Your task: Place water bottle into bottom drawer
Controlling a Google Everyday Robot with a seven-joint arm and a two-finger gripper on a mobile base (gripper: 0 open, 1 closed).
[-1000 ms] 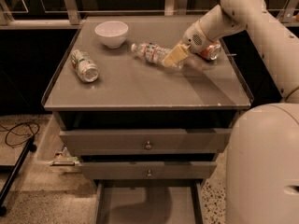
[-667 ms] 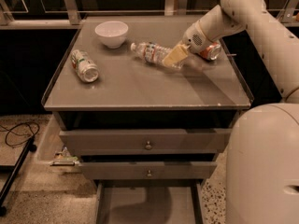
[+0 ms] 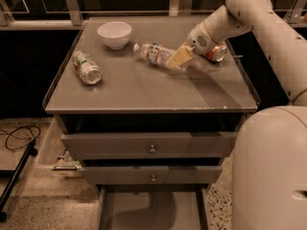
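Observation:
The water bottle point(image 3: 154, 53) lies on its side on the cabinet top point(image 3: 144, 87), its white cap pointing left toward the bowl. My gripper point(image 3: 175, 59) reaches in from the right, and its pale fingers sit around the bottle's bottom end. The bottle still rests on the surface. The bottom drawer point(image 3: 151, 210) stands pulled open below the two upper drawers, showing a flat grey floor.
A white bowl point(image 3: 114, 34) stands at the back left. A green-white can point(image 3: 87, 67) lies on its side at the left. An orange-red soda can point(image 3: 217, 52) lies behind my wrist. My arm and body fill the right side. A cable lies on the floor at left.

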